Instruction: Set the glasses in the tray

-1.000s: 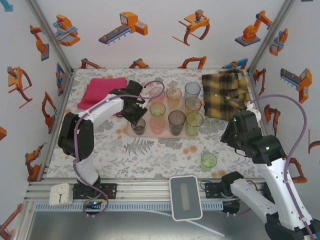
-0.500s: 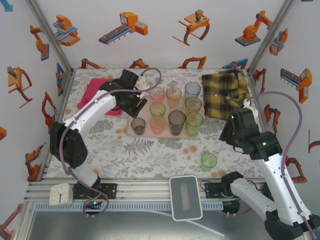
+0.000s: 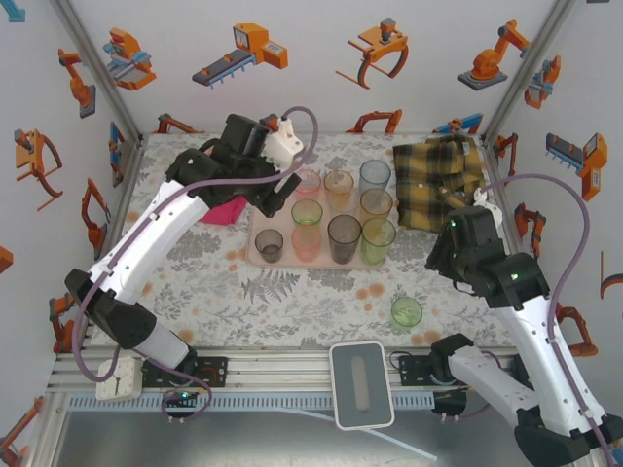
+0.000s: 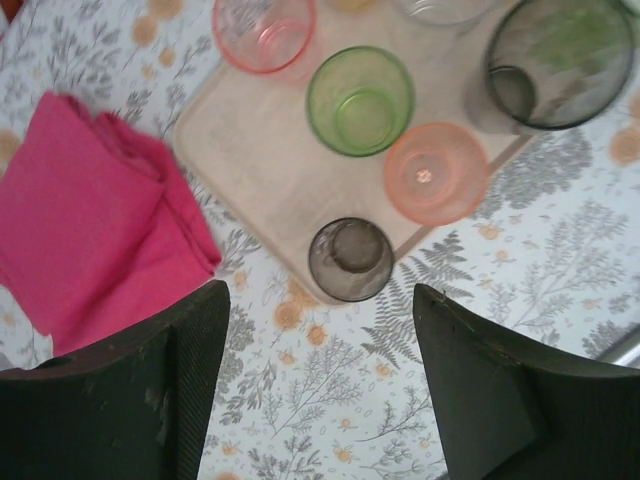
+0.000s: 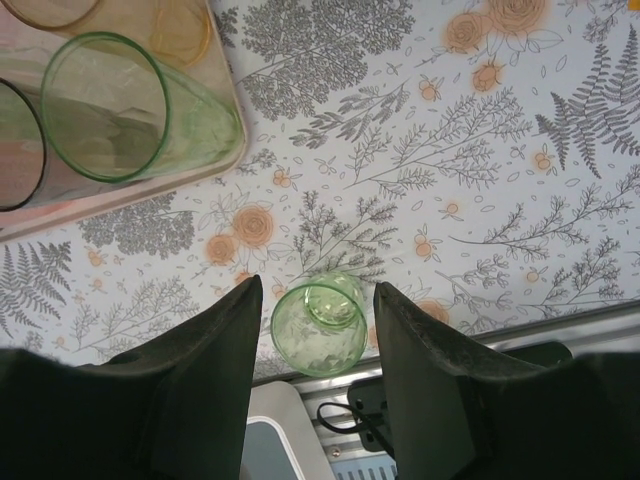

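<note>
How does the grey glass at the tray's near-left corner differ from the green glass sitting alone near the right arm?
The grey glass is smoky dark; the green glass is pale green. The grey one stands inside the tray, at its corner; the green one stands on the patterned table, off the tray. Both are small translucent tumblers, upright.

White walls, orange robot prints; fern-patterned tablecloth
</note>
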Tool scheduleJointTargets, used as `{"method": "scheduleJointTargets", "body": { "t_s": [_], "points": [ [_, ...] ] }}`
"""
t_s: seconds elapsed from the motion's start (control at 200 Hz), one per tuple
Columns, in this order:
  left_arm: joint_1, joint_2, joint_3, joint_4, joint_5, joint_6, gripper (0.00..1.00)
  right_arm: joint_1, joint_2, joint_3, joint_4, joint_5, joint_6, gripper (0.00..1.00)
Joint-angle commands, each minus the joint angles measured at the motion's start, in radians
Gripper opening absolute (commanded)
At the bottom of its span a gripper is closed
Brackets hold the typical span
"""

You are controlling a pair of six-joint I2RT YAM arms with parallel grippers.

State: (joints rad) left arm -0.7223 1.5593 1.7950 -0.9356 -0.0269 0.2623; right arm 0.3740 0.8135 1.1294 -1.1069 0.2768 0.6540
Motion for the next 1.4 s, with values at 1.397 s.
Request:
{"method": "scheduleJointTargets", "body": {
  "t_s": [1.397],
  "points": [
    [-0.578,0.843,0.608,-0.045,0.184,-0.024,0.65,-0.008,-0.176,0.424,-0.309,0.13,0.01,0.48]
  ]
}}
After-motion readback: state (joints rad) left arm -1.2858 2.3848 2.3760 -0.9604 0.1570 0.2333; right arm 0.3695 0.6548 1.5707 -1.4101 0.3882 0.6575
